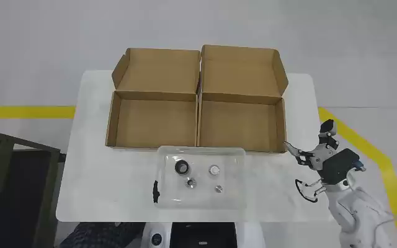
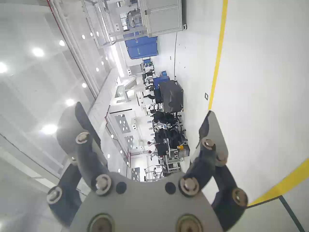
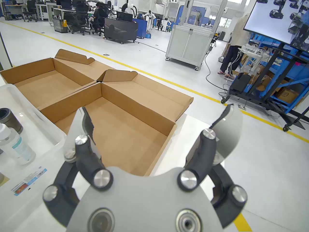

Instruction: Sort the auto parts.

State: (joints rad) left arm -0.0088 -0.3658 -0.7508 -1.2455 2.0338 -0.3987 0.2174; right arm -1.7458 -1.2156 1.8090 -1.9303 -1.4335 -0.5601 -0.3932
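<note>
Top view: a white counter (image 1: 93,155) carries two open cardboard boxes side by side, the left box (image 1: 152,121) and the right box (image 1: 239,124), both with nothing in them. Touching them at 6 o'clock is a clear tray (image 1: 201,147) holding the auto parts: a black ring (image 1: 182,167), a white-capped bottle (image 1: 214,168) and two small metal fittings (image 1: 191,182), all close together. At 3 o'clock from the tray, by the counter's edge, the right hand (image 1: 299,170) hangs spread wide, holding nothing.

Left wrist view: the left hand (image 2: 144,112) is wide open and carries nothing, facing the factory floor, not the counter.

Right wrist view: the spread hand faces the right box, with the tray, ring and bottle at 9 o'clock.

Risks, as I judge them: the parts crowd together, so wide fingers could knock a neighbour or topple the bottle. A finger catching the rim could shove the light tray. The boxes look alike, so a part could land in the wrong one.
</note>
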